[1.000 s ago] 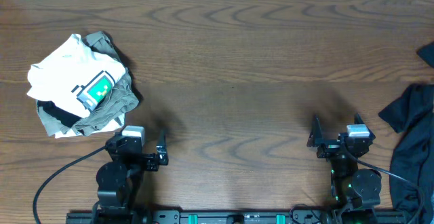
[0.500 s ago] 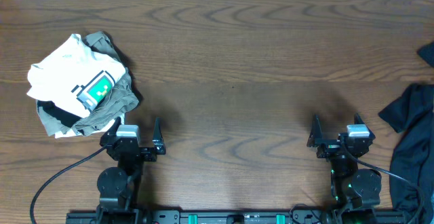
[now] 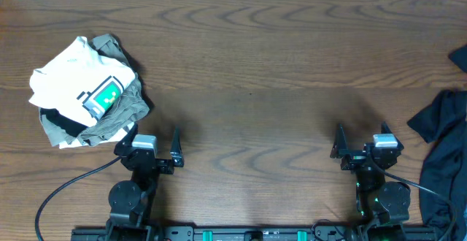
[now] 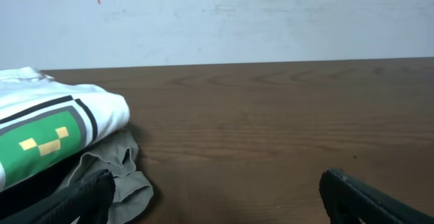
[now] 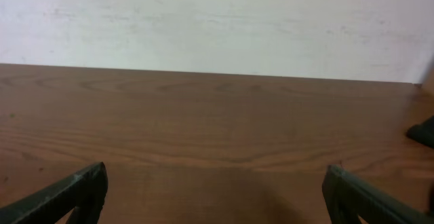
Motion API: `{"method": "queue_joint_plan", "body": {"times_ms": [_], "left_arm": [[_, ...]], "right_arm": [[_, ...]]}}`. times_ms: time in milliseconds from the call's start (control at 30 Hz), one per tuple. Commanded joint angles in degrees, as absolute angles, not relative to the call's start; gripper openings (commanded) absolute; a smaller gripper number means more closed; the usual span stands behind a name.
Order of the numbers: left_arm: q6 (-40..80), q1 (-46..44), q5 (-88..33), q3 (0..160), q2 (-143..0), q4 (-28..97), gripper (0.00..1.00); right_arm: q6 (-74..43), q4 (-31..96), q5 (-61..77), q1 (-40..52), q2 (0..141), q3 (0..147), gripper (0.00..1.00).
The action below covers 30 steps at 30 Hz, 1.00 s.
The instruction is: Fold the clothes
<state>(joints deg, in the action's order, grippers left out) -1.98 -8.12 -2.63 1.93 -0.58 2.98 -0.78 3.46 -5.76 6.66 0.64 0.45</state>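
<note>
My left pincer (image 4: 215, 180) and right pincer (image 5: 215, 173) are hanging apart, empty. Grabbing the crumpled white cloth T-shirt (image 3: 73, 77) (print uppermost), I would risk dragging along the khaki cloth garment (image 3: 117, 118) underneath.

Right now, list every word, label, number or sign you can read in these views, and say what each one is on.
No readable text in any view.
The white T-shirt carries a green-and-blue pixel print: a picture, with no letters or numbers.
A faint green mark higher up on the shirt is too small to read.
The dark garment at the right edge shows no label or print.
</note>
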Motion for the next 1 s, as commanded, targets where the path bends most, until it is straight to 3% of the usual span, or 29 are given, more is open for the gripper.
{"method": "queue_joint_plan", "body": {"times_ms": [0,300,967], "left_arm": [[-2.79,-8.29,-1.89,0.23,-0.05,3.75,0.98],[-2.79,-2.44,-1.89,0.23,-0.05,3.75,0.98],[-2.79,-2.37,-1.89,0.23,-0.23,3.75,0.98]], "right_arm": [[-0.16,3.68,-5.39,6.28,0.34,0.32,0.99],[-0.16,3.68,-5.39,6.28,0.34,0.32,0.99],[-0.16,3.68,-5.39,6.28,0.34,0.32,0.99]]}}
